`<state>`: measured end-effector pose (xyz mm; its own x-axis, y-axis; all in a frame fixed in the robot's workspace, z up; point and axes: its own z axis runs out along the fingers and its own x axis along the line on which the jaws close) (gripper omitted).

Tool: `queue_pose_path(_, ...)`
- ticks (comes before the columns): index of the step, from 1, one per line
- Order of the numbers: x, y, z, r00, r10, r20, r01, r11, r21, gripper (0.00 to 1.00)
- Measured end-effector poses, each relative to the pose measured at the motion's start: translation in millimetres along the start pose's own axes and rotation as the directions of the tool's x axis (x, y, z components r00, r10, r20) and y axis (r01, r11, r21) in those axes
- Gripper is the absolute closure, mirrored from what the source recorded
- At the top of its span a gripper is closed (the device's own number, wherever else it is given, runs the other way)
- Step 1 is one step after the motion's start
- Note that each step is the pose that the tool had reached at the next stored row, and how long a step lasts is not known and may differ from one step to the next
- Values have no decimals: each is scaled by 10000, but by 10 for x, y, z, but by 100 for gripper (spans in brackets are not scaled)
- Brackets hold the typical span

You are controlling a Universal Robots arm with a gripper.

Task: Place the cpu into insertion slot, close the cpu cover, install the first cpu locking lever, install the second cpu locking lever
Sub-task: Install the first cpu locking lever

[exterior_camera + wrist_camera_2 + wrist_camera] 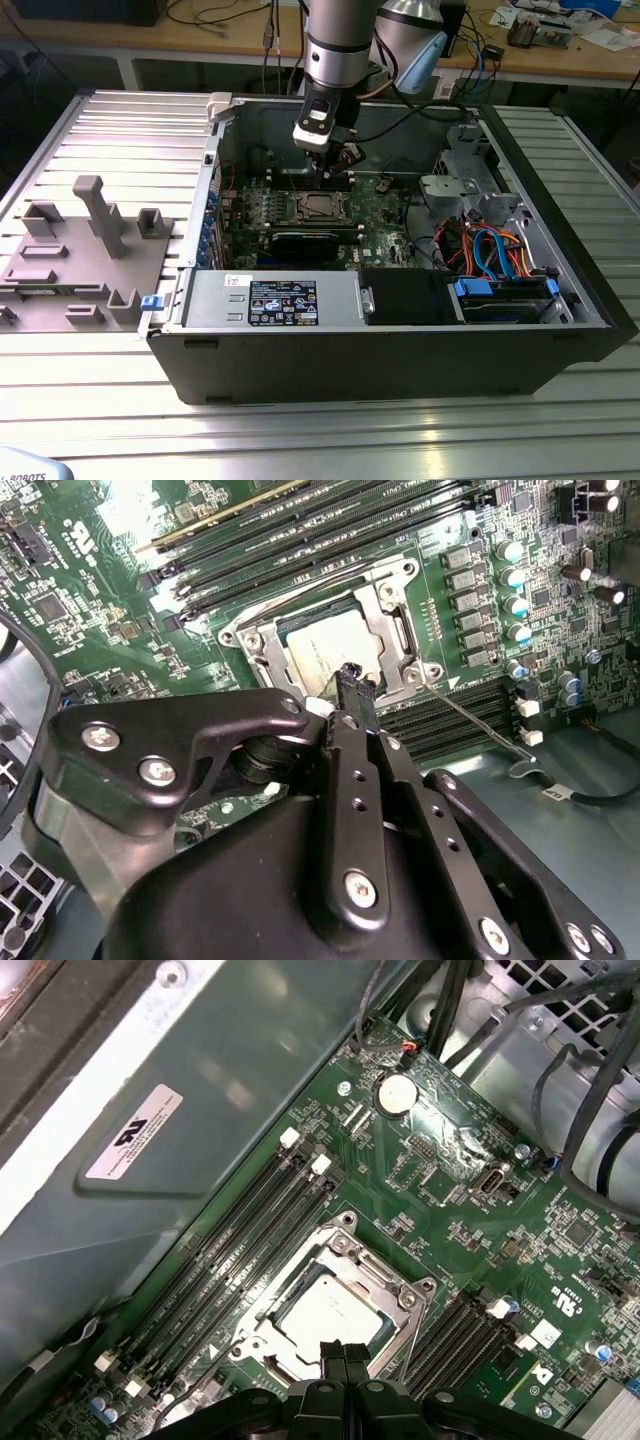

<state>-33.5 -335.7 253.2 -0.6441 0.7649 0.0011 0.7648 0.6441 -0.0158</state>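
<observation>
Open computer case (400, 340) with the arm reaching inside. We see the gripper (340, 165) poised over the motherboard (385, 205), directly above the insertion slot (262, 1338). In both wrist views its two fingertips are pressed together with nothing between them, so we read the gripper (355, 680) as closed and empty. The cpu (325, 645) lies flat in the slot, its grey top showing through the cut-out of the cpu cover (388, 605), which is folded down around it. The fingertips stand over the chip's near edge, close to one corner of the cover; we cannot tell whether they touch the metal. From that same corner a thin wire locking lever (475, 723) runs outward, its long axis crossing the memory slots (460, 705) and ending in a hooked handle well apart from the socket. We judge this lever to be unlatched, and it is the part lying nearest the closed fingertips.
</observation>
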Motion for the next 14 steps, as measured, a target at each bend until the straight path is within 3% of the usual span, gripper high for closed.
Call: queue_pose_path(14, 0, 0, 0, 9981, -610, 10, 610, 9981, 0, 89)
